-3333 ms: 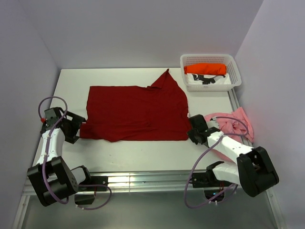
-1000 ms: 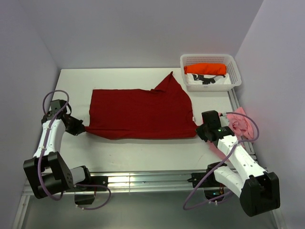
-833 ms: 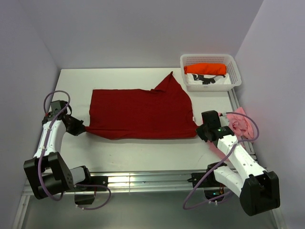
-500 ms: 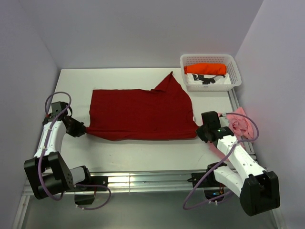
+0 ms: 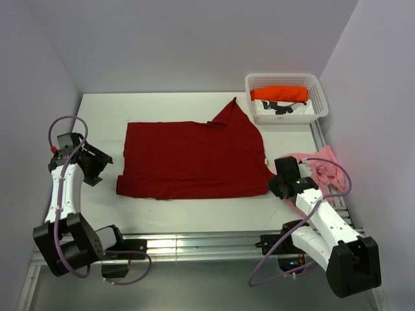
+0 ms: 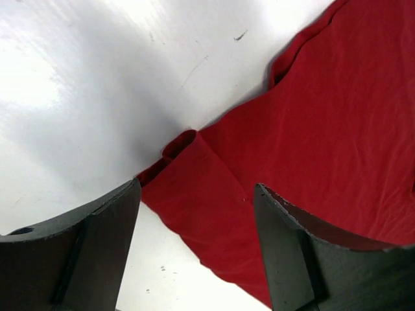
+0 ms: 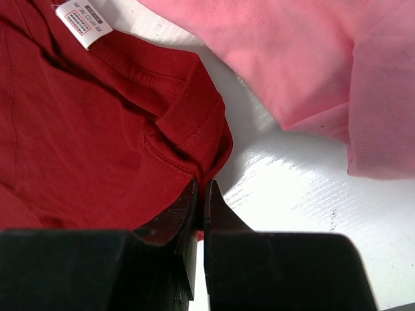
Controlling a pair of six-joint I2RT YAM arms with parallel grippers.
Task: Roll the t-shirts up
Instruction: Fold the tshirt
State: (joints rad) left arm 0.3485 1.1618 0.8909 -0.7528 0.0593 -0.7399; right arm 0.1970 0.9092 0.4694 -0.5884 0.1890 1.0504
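Black left gripper (image 6: 196, 194): gapes wide, facing the left near corner of the cloth, gripping nothing.
Right gripper (image 7: 201, 188): pinches shut on the hem at the right near corner.
Dark red t-shirt (image 5: 194, 159): lies spread flat in the middle of the bench (image 5: 194, 210), one sleeve pointing to the far edge.
Pale pink t-shirt (image 5: 324, 165): sits crumpled at the right edge.
Orange t-shirt (image 5: 280, 94): lies in the basket (image 5: 285, 79), far right corner.

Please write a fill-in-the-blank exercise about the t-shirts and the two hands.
The orange t-shirt lies in the white basket, at the far ___ corner of the table.
The left hand is ___.
The right hand, pinching the edge of the dark red t-shirt, is ___.
Missing words: right, open, shut.
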